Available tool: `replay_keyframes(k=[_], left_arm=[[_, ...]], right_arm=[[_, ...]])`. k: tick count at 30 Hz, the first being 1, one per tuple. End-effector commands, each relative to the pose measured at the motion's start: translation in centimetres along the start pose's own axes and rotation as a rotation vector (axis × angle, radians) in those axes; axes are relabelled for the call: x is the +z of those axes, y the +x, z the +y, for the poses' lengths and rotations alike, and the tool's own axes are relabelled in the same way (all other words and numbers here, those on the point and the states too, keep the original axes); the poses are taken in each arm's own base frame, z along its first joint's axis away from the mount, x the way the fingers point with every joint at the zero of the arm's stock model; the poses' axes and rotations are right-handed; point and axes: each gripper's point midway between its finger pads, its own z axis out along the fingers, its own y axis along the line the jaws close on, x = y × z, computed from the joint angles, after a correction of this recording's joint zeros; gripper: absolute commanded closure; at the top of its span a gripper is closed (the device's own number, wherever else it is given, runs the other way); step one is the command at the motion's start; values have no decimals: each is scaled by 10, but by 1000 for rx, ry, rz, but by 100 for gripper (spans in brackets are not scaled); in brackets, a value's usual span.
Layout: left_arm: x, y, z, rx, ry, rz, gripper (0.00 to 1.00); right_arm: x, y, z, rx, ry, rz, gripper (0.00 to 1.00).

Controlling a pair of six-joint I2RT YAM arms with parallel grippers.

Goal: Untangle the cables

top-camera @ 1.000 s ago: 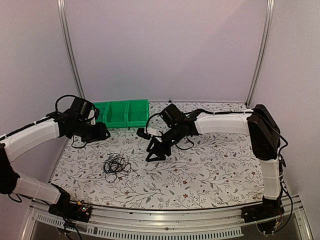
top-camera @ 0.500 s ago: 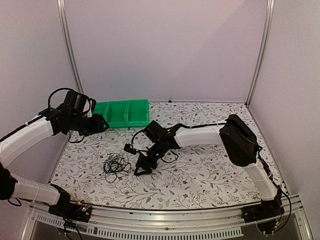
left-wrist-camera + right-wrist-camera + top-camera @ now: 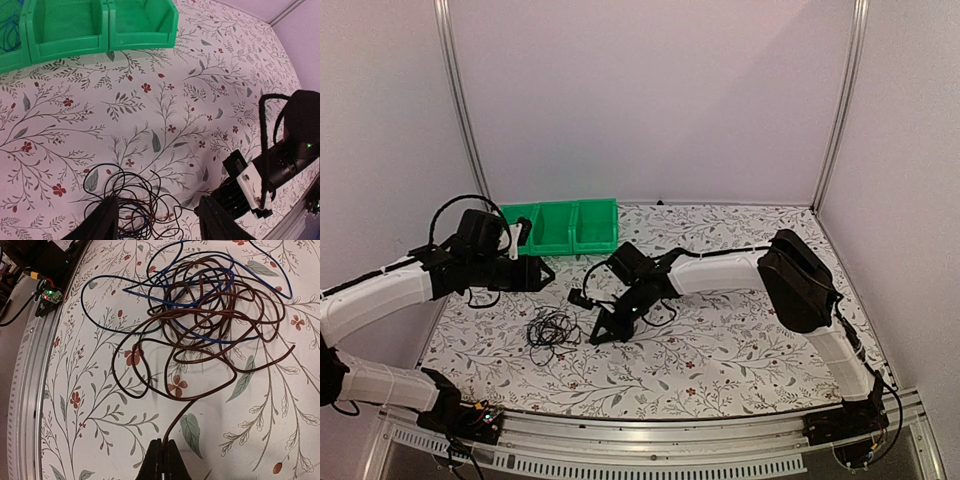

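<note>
The cables (image 3: pixel 552 328) lie in a loose tangle on the flowered table, left of centre. The right wrist view shows thin dark brown wires and one blue wire (image 3: pixel 200 305). My right gripper (image 3: pixel 596 337) is low at the bundle's right edge. Its fingers are shut (image 3: pixel 163 444) on one brown strand that leads up into the tangle. My left gripper (image 3: pixel 542 272) hovers above and behind the bundle, open. Its two black fingers (image 3: pixel 107 222) frame the top of the cables (image 3: pixel 125 197) without touching them.
Green bins (image 3: pixel 565 228) stand in a row at the back left; the leftmost one holds a blue wire (image 3: pixel 7 35). The right arm's wrist (image 3: pixel 290 145) is close on the right of the left gripper. The table's metal front rail (image 3: pixel 27 390) runs beside the bundle.
My right arm swung left and down to the bundle and its jaws closed on a brown strand. My left gripper shifted only a little near the bins.
</note>
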Motion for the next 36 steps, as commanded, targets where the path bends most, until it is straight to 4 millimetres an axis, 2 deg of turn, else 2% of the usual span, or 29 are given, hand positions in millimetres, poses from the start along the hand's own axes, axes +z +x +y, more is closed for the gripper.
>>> replay_keyframes(k=[1,4,7,10,18,21,25,29,31,33,36], left_arm=[[-1,3,-46,181,163,-82,44],[2,16,-58,262,207,-123,41],[-2,17,-74,321,277,-253,38],[-4,22,-79,352,323,-339,35],[16,38,-92,421,395,-347,35],[33,41,-91,427,374,-335,40],[57,43,-86,443,333,-325,54],[76,53,-81,448,328,-312,73],[89,60,-78,450,322,-283,82],[103,70,-76,454,318,-232,85],[120,84,-68,433,298,-173,84]], right_arm=[[-43,-44,15,-102,33,-68,100],[-74,-66,27,-144,49,-99,100],[-96,-83,34,-174,66,-122,100],[-107,-90,37,-193,90,-126,100],[-128,-101,31,-219,143,-109,100],[-131,-102,30,-219,154,-95,100],[-146,-113,35,-239,172,-106,100],[-187,-137,48,-289,212,-174,100],[-215,-152,60,-324,242,-223,100],[-250,-174,73,-366,302,-297,100],[-294,-201,88,-414,390,-402,100]])
